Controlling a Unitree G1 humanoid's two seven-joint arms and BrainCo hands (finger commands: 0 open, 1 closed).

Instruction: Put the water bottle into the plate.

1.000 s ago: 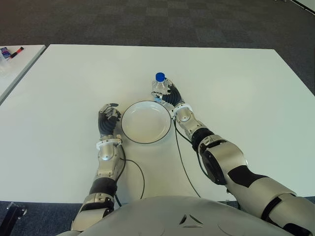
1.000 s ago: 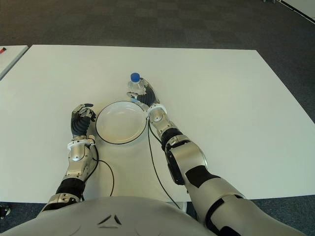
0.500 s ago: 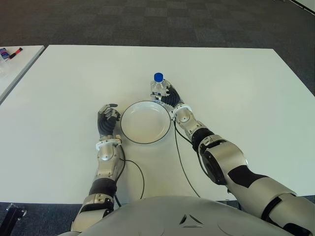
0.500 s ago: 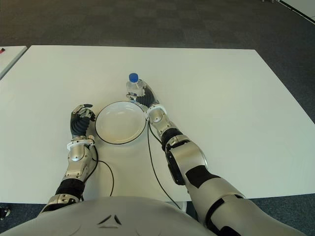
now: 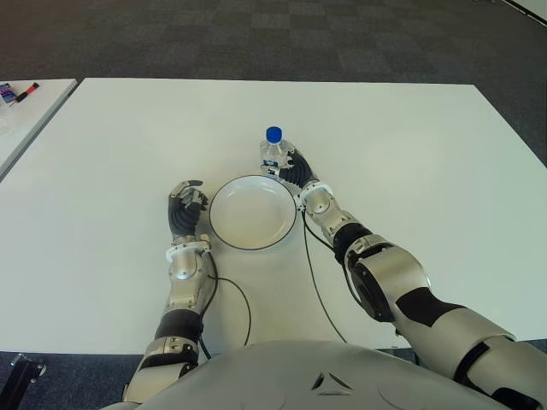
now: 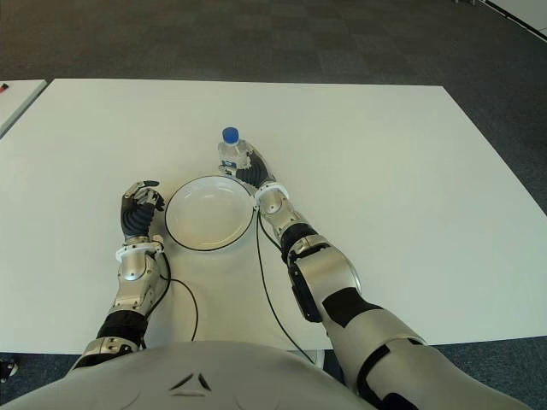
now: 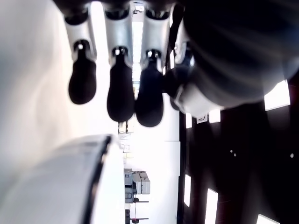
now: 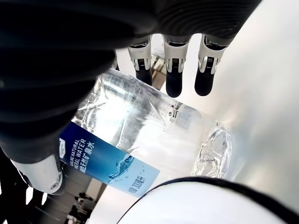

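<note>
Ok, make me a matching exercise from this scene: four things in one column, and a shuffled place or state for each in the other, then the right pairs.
Things:
1. water bottle
2. plate
3. left hand
4. right hand

Places or states:
A. on the table, empty, between the two hands
B. holds nothing, fingers curled, on the plate's left side
C. upright just beyond the plate's far rim, blue cap on top
D. open around the bottle

Pairs: 1-C, 2-A, 3-B, 4-D
</note>
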